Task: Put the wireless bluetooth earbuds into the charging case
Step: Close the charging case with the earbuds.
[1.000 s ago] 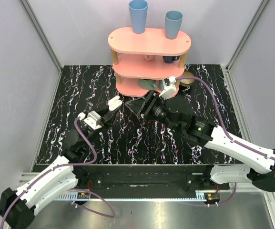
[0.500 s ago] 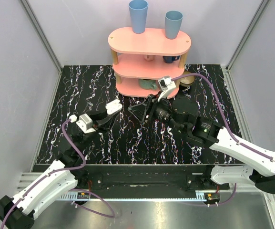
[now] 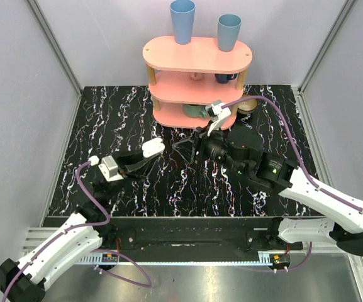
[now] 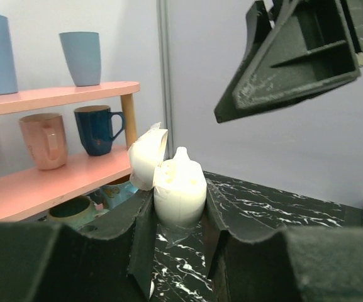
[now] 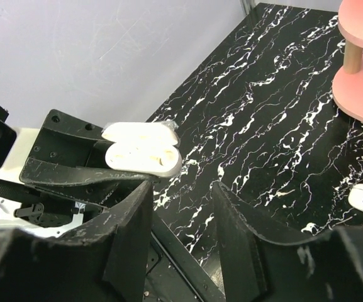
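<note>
The left gripper [image 3: 146, 153] clamps the charging case [image 4: 180, 189] by its lower shell, lid open, above the surface [image 3: 106, 119], a light, glossy, slippery pebble likely best pinched across its broad sides, while the right gripper [image 5: 181, 196] hangs close, jaws apart and empty.

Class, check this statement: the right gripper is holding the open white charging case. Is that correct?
No. The left gripper is holding the open white charging case; the right gripper holds nothing and stands apart from it. The top external view shows this.
</note>
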`<action>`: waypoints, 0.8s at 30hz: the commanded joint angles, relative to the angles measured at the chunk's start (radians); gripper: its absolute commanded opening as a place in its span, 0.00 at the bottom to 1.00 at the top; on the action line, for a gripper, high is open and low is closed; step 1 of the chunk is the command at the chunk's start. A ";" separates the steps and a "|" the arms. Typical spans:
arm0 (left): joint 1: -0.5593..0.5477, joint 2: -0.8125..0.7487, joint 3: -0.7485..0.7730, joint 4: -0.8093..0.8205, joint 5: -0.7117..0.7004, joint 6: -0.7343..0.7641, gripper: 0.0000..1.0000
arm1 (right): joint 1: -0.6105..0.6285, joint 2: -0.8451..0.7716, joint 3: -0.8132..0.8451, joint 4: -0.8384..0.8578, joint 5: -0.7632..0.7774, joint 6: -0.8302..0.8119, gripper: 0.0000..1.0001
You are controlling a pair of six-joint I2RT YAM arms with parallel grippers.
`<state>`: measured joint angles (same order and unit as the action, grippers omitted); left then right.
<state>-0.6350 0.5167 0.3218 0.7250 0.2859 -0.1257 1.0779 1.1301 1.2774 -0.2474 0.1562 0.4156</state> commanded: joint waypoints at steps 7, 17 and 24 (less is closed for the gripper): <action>0.000 0.109 -0.003 0.259 0.228 -0.146 0.00 | -0.030 0.006 0.102 -0.012 0.063 -0.040 0.52; 0.000 0.244 0.034 0.412 0.372 -0.262 0.00 | -0.036 0.123 0.169 -0.030 0.011 -0.044 0.55; 0.000 0.227 0.049 0.356 0.388 -0.241 0.00 | -0.036 0.175 0.163 -0.101 0.094 -0.026 0.56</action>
<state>-0.6350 0.7605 0.3233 1.0161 0.6300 -0.3634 1.0470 1.2919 1.4097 -0.3168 0.2012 0.3885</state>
